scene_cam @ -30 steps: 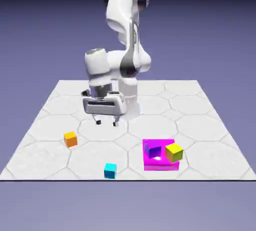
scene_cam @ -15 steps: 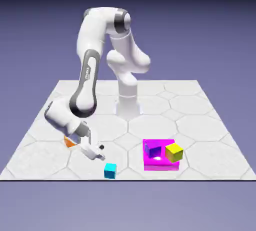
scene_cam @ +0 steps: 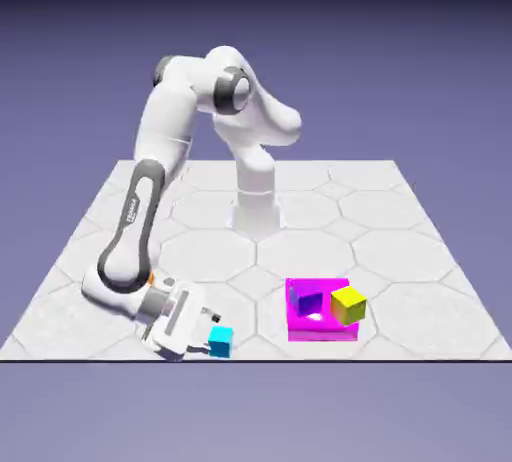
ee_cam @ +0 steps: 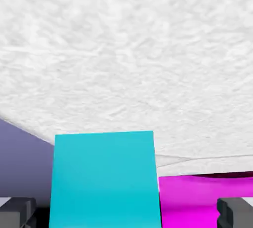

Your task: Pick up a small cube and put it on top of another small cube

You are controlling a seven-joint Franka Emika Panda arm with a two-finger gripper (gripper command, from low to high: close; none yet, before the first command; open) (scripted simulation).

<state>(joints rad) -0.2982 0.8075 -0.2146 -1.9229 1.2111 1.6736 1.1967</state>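
Tool (scene_cam: 207, 332) lies low near the counter (scene_cam: 400, 250) front edge, fingers (ee_cam: 236, 213) spread, unclenched, either side of the cyan cube (scene_cam: 221, 342), gaps showing. Magenta block (scene_cam: 318, 322) stands beyond it, bare counter between.

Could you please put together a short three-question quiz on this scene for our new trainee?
1. True or false: the cyan cube sits between the tool fingertips.
2. Which cubes rest on the magenta block? A) orange and cyan B) purple and yellow C) none
3. Fill in: in the exterior view, the arm covers the ______ cube.

Key:
1. True; the grey fingertips flank it, apart from its sides.
2. B; the purple cube and yellow cube.
3. Orange.
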